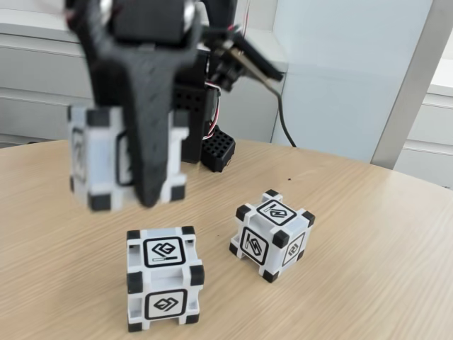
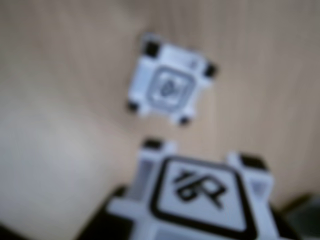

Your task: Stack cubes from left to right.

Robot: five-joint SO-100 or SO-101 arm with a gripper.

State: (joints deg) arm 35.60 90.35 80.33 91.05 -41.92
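Wooden table [image 1: 396, 234] — blurred end effector [image 1: 145, 198] half-hiding lifted cube [image 1: 95, 159].

This looks like an office or meeting room: a rounded light-wood table [image 1: 368, 234], pale grey cabinets [image 1: 42, 85] with a white countertop [image 1: 28, 27] along the wall, and a frosted glass partition [image 1: 347, 71] in a grey frame [image 1: 414, 85].

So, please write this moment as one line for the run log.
gripper: shut on held cube, lifted off table | front cube: on table | right cube: on table, apart | stack: not yet
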